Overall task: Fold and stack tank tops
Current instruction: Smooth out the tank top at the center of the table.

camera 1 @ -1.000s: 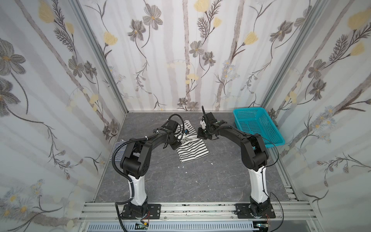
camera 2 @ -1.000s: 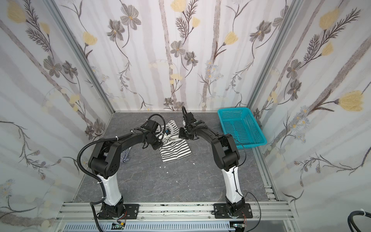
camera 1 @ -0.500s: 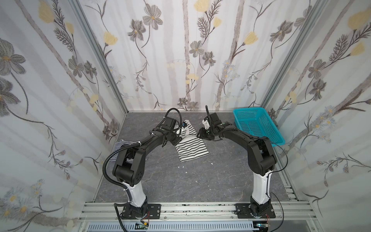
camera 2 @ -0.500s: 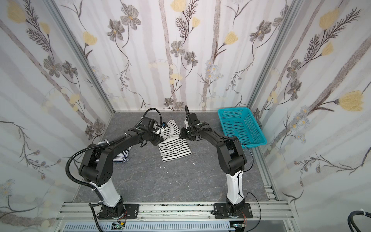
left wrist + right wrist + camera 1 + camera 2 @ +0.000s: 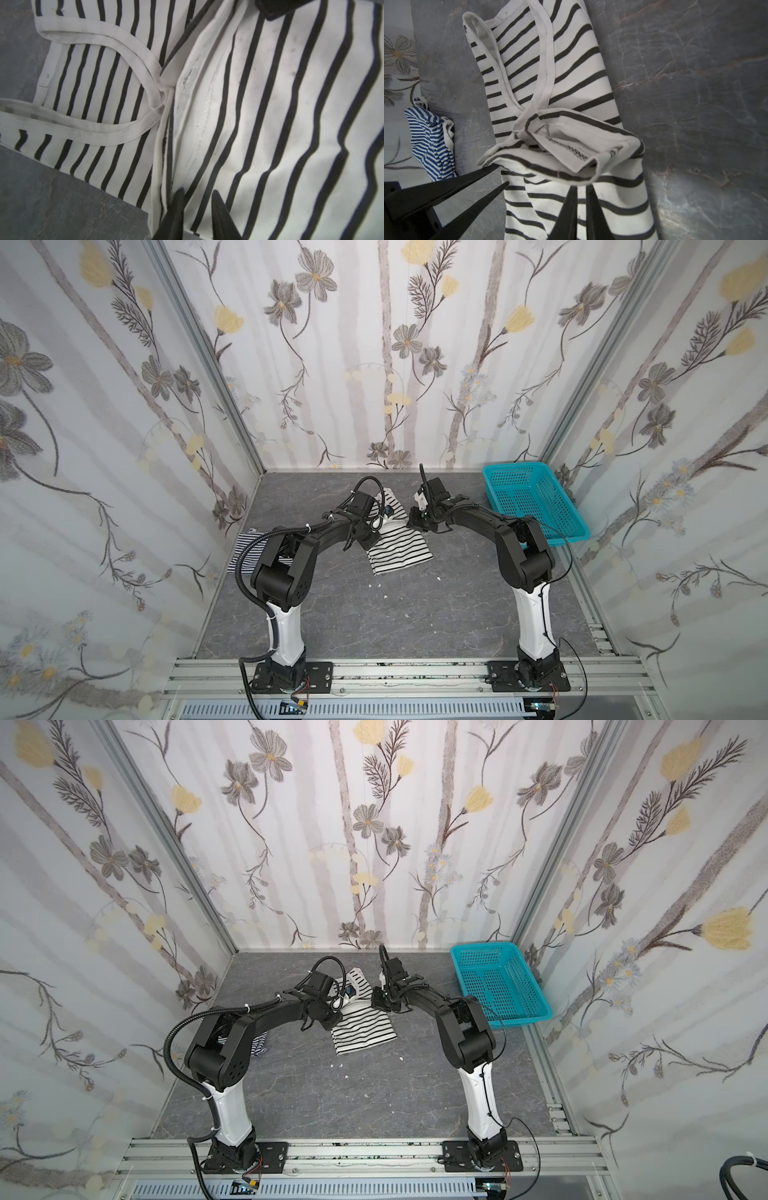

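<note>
black-striped tank top [image 5: 399, 549]: half-folded, flat, centre of table [image 5: 415, 614] | navy-striped tank top [image 5: 246, 553]: folded, at its left edge

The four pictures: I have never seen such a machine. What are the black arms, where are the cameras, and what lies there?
Two robot arms stand on a grey table. Both top views look down on everything from one camera head; the close pictures come from cameras on the wrists. A black-striped white top lies partly folded between the arms, a finely striped top beside the left arm, a turquoise basket beside the right. The left gripper is open by the fold. The right gripper is nearly closed above it; whether it pinches cloth is unclear.
</note>
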Available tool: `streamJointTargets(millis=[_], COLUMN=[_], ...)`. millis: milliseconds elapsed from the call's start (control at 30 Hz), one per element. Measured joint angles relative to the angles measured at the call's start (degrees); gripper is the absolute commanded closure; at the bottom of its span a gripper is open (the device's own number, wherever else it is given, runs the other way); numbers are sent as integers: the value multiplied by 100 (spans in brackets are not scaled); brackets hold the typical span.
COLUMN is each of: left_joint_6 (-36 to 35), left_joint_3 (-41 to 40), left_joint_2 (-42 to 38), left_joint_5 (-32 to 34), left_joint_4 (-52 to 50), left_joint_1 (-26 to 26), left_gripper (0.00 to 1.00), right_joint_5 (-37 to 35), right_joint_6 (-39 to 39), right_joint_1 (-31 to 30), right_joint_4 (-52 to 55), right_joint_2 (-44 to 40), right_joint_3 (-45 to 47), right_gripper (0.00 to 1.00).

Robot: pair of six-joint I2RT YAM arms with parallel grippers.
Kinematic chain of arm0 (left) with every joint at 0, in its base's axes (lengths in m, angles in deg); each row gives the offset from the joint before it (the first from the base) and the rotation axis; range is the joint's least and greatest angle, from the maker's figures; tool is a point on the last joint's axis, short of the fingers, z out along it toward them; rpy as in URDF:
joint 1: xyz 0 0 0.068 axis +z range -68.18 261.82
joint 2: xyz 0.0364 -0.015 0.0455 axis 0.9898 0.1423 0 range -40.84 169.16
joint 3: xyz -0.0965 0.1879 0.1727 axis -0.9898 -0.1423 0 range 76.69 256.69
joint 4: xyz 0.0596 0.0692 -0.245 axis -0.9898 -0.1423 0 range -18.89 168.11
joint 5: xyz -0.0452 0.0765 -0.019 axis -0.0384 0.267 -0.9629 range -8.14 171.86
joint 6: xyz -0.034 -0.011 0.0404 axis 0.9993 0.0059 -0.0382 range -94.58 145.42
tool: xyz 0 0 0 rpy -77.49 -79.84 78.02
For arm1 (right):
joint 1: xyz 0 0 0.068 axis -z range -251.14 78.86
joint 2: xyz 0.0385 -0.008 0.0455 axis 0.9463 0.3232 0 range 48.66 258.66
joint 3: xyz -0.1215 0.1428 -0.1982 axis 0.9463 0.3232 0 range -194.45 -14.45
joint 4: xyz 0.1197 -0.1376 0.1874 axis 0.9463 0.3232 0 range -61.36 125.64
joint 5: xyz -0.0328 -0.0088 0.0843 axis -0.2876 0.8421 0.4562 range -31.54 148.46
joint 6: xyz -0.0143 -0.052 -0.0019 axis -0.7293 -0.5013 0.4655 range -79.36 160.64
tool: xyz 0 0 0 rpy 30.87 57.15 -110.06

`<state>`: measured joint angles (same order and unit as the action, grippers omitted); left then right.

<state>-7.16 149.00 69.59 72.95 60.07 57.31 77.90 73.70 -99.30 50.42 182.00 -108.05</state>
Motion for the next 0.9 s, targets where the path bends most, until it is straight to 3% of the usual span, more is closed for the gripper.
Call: streamJointTargets(millis=[533,767,900], left_joint_6=[-2,131,127], left_joint_3=[376,444,391], left_joint_2=[560,728,785], left_joint_5=[164,446,737], left_joint_4=[243,566,874], left_joint_1=[232,297,254], left_gripper=[71,72,62], right_joint_5=[184,422,433], right_joint_6=[269,352,352], right_joint_1=[103,168,195], right_joint_4=[-76,-229,-262], right_joint_2=[782,960,938], right_joint_3=[-800,-903,-903], right_gripper=[84,64,60])
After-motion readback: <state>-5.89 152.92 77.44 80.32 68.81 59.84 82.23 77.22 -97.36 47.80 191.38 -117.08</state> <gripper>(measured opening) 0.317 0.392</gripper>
